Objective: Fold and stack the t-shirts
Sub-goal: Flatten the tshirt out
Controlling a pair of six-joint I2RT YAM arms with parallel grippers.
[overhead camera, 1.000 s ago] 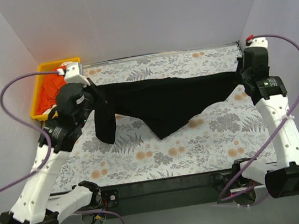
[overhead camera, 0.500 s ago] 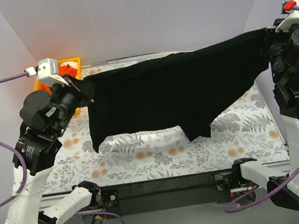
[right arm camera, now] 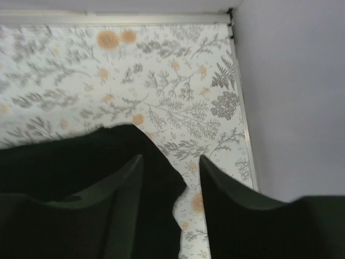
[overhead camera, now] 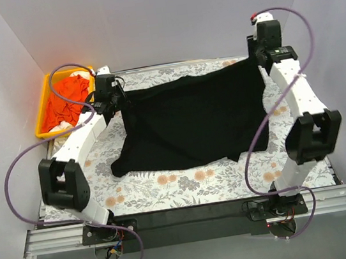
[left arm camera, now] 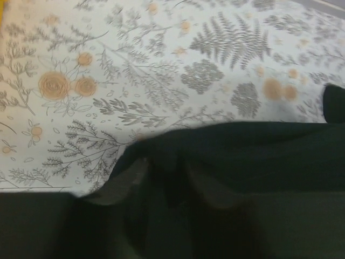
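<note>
Black plain cloth t-shirt [overhead camera: 191, 123] lies spread over the middle of the floral-print tabletop [overhead camera: 187, 185], lower left corner rumpled. Left claw [overhead camera: 116, 102] is at the shirt's upper left corner. Its wrist view is blurred with cloth bunched around the fingers [left arm camera: 126, 181], but the claw is opening to release. Right claw [overhead camera: 257, 59] is at the upper right corner, released: fingers [right arm camera: 126, 194] apart, shirt corner loose between them. Yellow plastic tray [overhead camera: 69, 72] holding orange cloth [overhead camera: 69, 99] sits upper left.
</note>
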